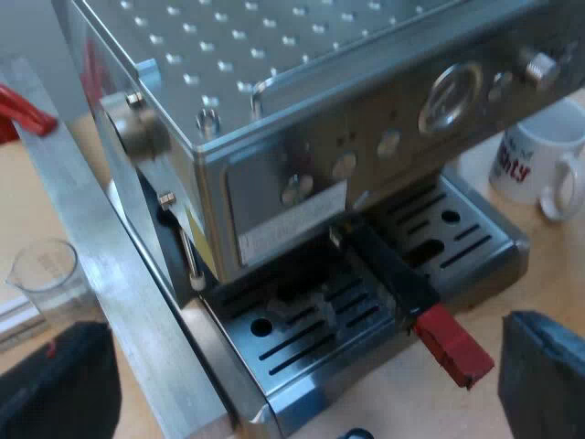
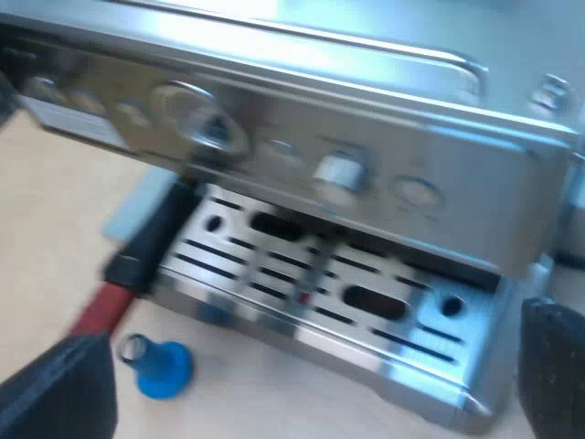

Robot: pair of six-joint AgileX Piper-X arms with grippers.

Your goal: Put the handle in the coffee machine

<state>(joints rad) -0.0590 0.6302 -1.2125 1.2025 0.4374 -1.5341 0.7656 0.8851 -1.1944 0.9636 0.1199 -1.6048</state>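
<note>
At the machine's front, the left wrist view shows the holder (image 1: 366,247) set under the espresso machine (image 1: 274,82). Its dark handle (image 1: 395,276) juts out over the drip tray (image 1: 311,340), and the red end (image 1: 454,346) reaches past the tray's edge. I cannot tell whether the holder is locked in. The left gripper (image 1: 306,384) hangs before the tray with its fingers (image 1: 55,389) spread wide and nothing between them. A white mug (image 1: 535,165) stands on the table just beside the tray. A measuring glass (image 1: 41,274) stands near the machine's side.

In the right wrist view, the same handle (image 2: 151,242) slants out from under the machine's (image 2: 366,119) button panel. Its red end (image 2: 101,306) is over the table (image 2: 55,210) beside the drip tray (image 2: 302,302). A blue tamper (image 2: 157,364) stands on the table near that red end. The right gripper (image 2: 302,384) faces the tray with fingers (image 2: 50,389) far apart, gripping nothing.
</note>
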